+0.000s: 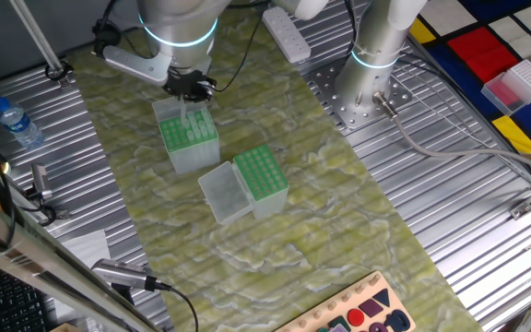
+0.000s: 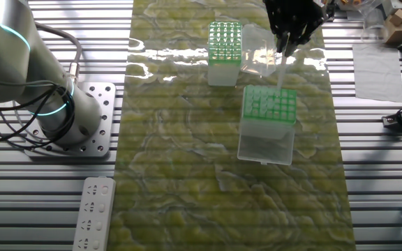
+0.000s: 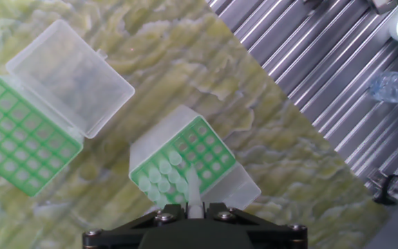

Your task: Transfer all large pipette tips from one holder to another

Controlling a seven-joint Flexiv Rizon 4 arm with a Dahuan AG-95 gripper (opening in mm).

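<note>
My gripper (image 3: 193, 205) is shut on one large pipette tip (image 3: 193, 185), a pale cone pointing down over a green holder (image 3: 206, 149). Several more tips (image 3: 162, 177) stand in that holder's near-left corner, and its other holes look empty. In the fixed views the gripper (image 1: 188, 88) (image 2: 285, 31) hangs just above this holder (image 1: 190, 136) (image 2: 269, 104), and the held tip (image 2: 283, 68) ends close over the grid. A second green holder (image 3: 18, 142) (image 1: 262, 173) (image 2: 225, 40) lies apart with its clear lid (image 3: 71, 72) open, and I see no tips standing in it.
A water bottle (image 1: 17, 123) (image 3: 396, 86) stands on the ribbed metal table. A white power strip (image 1: 287, 35) (image 2: 96, 213) and another arm's base (image 1: 376, 55) stand off the green mat. A shape-sorting board (image 1: 358, 314) sits at the near edge, and a red box (image 1: 524, 83) is at the far right.
</note>
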